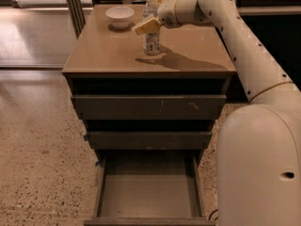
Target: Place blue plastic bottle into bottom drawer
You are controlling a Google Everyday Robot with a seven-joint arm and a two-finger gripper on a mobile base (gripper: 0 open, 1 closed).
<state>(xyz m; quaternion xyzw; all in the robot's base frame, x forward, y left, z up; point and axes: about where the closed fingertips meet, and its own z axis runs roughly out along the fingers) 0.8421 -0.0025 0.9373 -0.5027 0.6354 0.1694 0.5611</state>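
The blue plastic bottle [151,44], clear with a white cap and a pale label, stands upright on the cabinet top [106,53], towards the back middle. My gripper [149,25] reaches in from the right and sits at the bottle's upper body, with a tan part in front of it. The bottle's base rests on the top. The bottom drawer [148,194] is pulled out below, its flat grey floor bare.
A white bowl [119,16] sits at the back left of the cabinet top. The two upper drawers [148,106] are closed. My white arm and base [258,164] fill the right side. Speckled floor lies to the left.
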